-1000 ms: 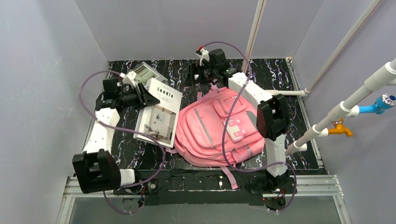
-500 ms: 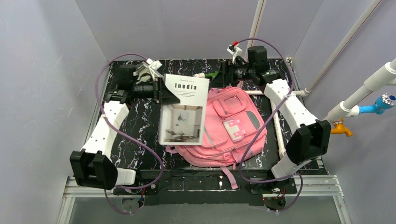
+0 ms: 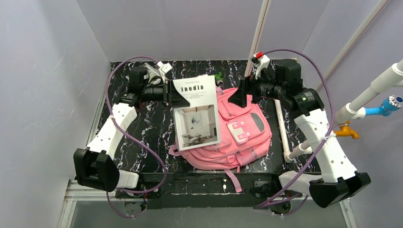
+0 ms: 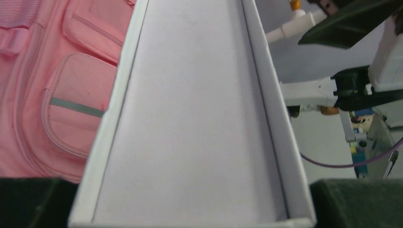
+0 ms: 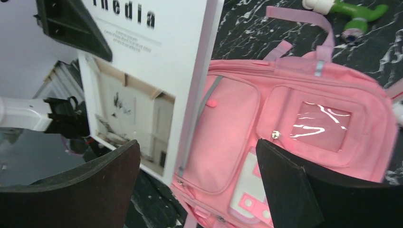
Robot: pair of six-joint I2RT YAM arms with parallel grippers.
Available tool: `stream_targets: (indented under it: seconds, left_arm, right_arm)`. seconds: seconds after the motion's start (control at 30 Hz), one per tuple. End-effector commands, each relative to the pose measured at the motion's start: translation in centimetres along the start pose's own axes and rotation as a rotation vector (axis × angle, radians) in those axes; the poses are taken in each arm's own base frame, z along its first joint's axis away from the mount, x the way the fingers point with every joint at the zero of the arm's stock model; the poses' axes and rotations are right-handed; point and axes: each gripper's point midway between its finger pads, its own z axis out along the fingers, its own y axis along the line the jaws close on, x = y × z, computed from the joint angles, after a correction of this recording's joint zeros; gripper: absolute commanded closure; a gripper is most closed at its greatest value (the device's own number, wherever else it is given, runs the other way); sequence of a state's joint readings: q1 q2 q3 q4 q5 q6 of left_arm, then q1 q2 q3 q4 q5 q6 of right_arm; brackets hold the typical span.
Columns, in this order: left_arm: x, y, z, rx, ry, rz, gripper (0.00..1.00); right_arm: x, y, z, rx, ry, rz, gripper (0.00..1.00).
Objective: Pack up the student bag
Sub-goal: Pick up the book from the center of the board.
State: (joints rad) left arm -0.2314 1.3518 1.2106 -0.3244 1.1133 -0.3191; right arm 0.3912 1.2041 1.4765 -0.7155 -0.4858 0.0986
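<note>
Only one word can be read: "Inedia", in black letters on the white book (image 3: 197,111), just beside where the left gripper's (image 3: 172,93) jaws pinch it. The finer lines beneath are illegible.

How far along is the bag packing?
Done: nothing visibly inside the pink bag yet. In hand: left gripper holds the white book above it; right gripper open, empty, by the bag's top. Left: get the book in; a green item lies on the table.

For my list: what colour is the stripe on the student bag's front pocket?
Grey stripe on pink student bag; best in left wrist view.
</note>
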Motion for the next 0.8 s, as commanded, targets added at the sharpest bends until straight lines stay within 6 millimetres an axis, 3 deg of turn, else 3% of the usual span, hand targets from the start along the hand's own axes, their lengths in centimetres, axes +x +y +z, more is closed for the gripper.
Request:
stream_targets:
  seconds: [0.0, 0.07, 0.13, 0.3, 0.37, 0.4, 0.53, 0.57, 0.63, 0.67, 0.77]
  left_arm:
    - [-4.8, -0.7, -2.7, 0.001, -0.238, -0.111, 1.00]
    - [-5.8, 0.2, -4.5, -0.083, -0.350, -0.214, 1.00]
    - [-6.4, 1.0, -5.9, -0.173, -0.479, -0.278, 1.00]
    - [-7.9, 0.6, -9.4, -0.283, -0.750, -0.344, 1.00]
    - [-8.4, 0.6, -9.4, -0.231, -0.790, -0.404, 1.00]
    - [-9.3, 0.3, -9.4, -0.141, -0.843, -0.451, 1.00]
    - [-9.3, 0.2, -9.1, -0.094, -0.859, -0.490, 1.00]
    - [-9.2, -0.1, -9.1, -0.078, -0.863, -0.495, 1.00]
    - [-8.7, -0.5, -8.9, -0.067, -0.853, -0.497, 1.00]
    - [-8.5, -0.7, -8.6, -0.061, -0.842, -0.496, 0.91]
    - [-7.9, -0.8, -7.9, -0.057, -0.806, -0.482, 0.79]
  right_arm:
    - [1.6, 0.9, 2.3, -0.120, -0.014, 0.146, 0.02]
    - [1.5, 3.6, 2.9, -0.303, -0.060, 0.267, 0.02]
    - [1.0, 4.8, 3.2, -0.419, -0.134, 0.373, 0.02]
    - [0.7, 4.5, 4.6, -0.393, -0.354, 0.728, 0.02]
    - [1.2, 5.9, 6.7, -0.423, -0.421, 0.924, 0.02]
    - [0.2, 8.2, 7.4, -0.554, -0.438, 0.984, 0.02]
    - [-1.7, 9.0, 8.2, -0.578, -0.501, 0.993, 0.02]
    - [-2.6, 9.1, 8.7, -0.592, -0.511, 0.987, 0.06]
    - [-3.1, 8.1, 9.5, -0.531, -0.553, 0.964, 0.42]
    - [-3.3, 7.9, 9.7, -0.526, -0.566, 0.969, 0.53]
    - [-3.9, 7.4, 10.1, -0.547, -0.583, 0.987, 0.69]
